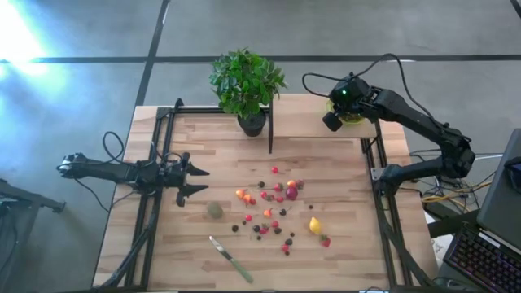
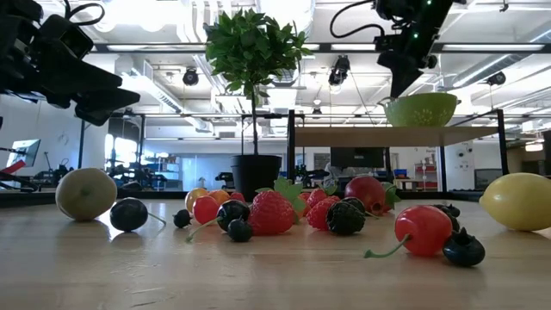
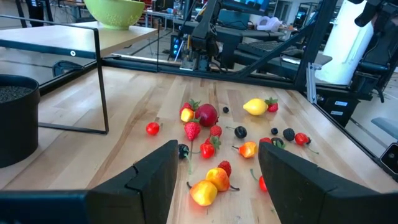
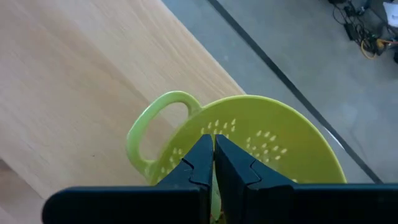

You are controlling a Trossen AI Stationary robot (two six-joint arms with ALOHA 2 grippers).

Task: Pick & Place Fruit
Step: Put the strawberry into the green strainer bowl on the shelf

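Yellow lemon (image 1: 314, 225), lime-green perforated bowl (image 4: 261, 149), pale striped-wood table (image 1: 342, 171)

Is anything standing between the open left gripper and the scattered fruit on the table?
Nothing visible does. The left gripper, open, faces bare wood up to the fruit; the kiwi-like ball lies nearest. The knife and plant sit off to either side.

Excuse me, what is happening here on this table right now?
A two-armed robot is sorting toy fruit, which lies scattered on the wooden table. The right gripper, jaws shut with nothing visible between them, hangs over the lime-green bowl on the raised shelf at the back. The left gripper waits with open, empty jaws at the table's left side, facing the fruit. A little fruit can be seen in the bowl. A potted plant and a knife are not being handled.
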